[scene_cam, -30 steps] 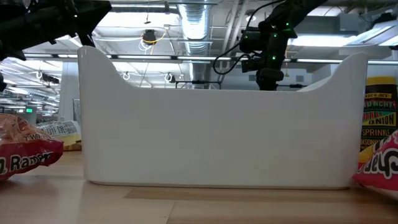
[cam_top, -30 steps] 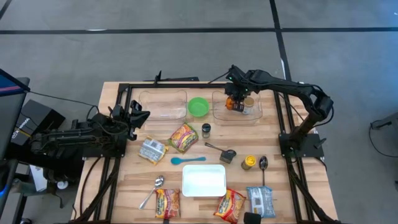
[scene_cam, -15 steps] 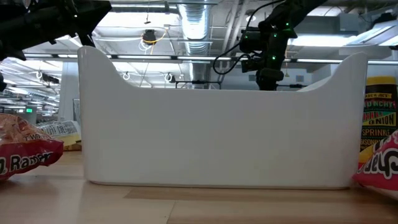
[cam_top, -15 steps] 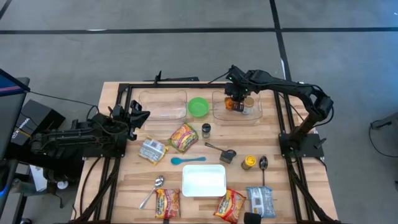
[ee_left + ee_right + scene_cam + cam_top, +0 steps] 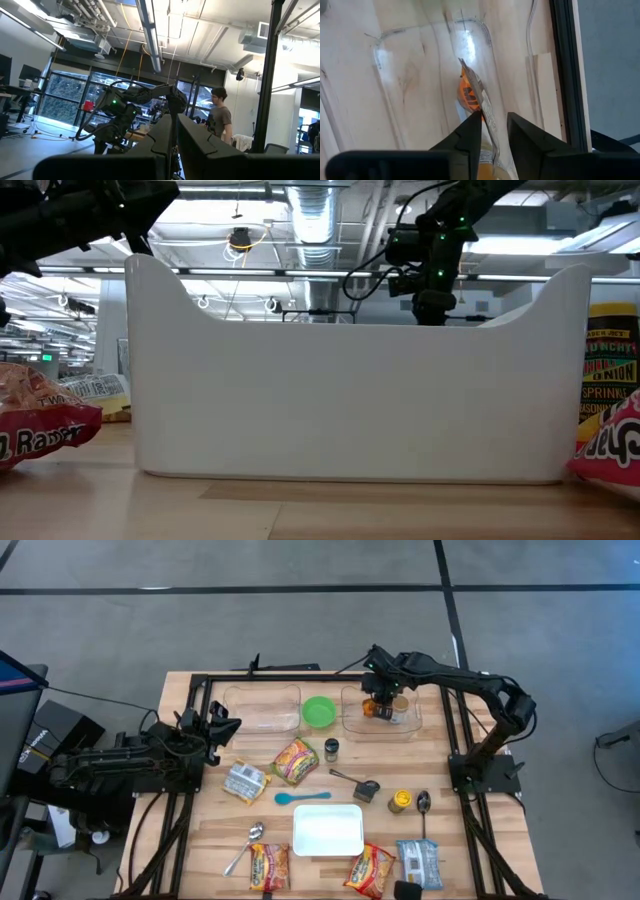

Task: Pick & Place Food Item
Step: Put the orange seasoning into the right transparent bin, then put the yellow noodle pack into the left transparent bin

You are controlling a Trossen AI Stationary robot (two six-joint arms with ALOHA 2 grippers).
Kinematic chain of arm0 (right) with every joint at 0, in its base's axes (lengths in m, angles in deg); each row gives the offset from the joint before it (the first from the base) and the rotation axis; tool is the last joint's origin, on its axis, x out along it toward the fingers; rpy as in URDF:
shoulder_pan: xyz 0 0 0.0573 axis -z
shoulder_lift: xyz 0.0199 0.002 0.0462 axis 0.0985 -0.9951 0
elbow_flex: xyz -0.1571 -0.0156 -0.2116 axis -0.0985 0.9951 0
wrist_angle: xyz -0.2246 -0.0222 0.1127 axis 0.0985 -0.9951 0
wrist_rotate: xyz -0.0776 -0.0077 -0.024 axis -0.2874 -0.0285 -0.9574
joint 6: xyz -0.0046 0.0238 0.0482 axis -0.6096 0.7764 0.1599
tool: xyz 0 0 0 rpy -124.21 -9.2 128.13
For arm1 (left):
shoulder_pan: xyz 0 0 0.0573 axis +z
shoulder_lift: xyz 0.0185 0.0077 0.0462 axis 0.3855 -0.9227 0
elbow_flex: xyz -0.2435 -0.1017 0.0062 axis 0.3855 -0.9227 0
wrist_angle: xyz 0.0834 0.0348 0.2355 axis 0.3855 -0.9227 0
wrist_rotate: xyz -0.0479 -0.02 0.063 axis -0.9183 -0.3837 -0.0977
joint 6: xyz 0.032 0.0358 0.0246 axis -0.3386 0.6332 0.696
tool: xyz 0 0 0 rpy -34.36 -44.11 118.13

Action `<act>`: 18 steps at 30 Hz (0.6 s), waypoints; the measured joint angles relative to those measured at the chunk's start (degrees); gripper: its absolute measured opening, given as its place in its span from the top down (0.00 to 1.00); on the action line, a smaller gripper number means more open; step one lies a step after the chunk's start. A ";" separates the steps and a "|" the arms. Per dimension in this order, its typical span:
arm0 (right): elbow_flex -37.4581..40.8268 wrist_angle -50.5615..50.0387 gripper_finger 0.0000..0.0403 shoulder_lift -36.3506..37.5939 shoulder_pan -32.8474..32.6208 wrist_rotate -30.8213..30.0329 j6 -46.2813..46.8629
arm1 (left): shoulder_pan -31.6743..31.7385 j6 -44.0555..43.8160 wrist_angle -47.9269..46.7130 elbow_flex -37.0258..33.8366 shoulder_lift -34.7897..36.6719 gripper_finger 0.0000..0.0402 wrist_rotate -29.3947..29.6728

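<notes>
Right gripper [image 5: 493, 131] over clear plastic tray [image 5: 381, 712] at far right of worktop, jaws slightly apart straddling orange food packet [image 5: 472, 95]; packet's long axis runs between them. Left gripper [image 5: 222, 727] parked left, jaws together.

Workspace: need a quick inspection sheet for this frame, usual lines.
Surface: wooden table inside a black frame.
Job's things: orange food packet standing on edge in the right clear container; white tray near the front edge.
Clutter: left clear container, green bowl, blue spoon, two metal spoons, several snack packets, small jars.
Grippers: right pincer over the right clear container, fingers slightly parted around the packet's edge; left pincer parked at the table's left edge, shut.
Cables: black cables run along both arm bases.
Surroundings: grey floor; a person stands in the room beyond.
</notes>
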 joint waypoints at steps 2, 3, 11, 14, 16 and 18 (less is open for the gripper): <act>0.00 -0.46 0.79 0.10 0.00 -0.01 -0.01 | 0.00 -0.02 -0.02 0.00 0.00 0.95 0.00; 0.00 -0.70 0.79 0.26 0.00 0.00 -0.07 | 0.00 0.00 0.01 0.01 0.02 0.95 0.00; -0.04 -1.35 0.79 4.27 -0.04 -0.02 -0.35 | 0.00 0.01 0.01 0.00 0.02 0.95 0.01; -0.04 -1.35 0.79 6.36 -0.04 -0.02 -0.10 | 0.00 0.01 0.01 0.00 0.02 0.95 0.00; -0.04 -1.35 0.79 7.91 -0.04 -0.03 0.83 | 0.00 0.01 -0.02 0.00 0.01 0.95 0.00; -0.07 -1.33 0.79 9.45 -0.04 -0.02 2.42 | 0.00 0.00 -0.02 0.00 0.02 0.95 0.00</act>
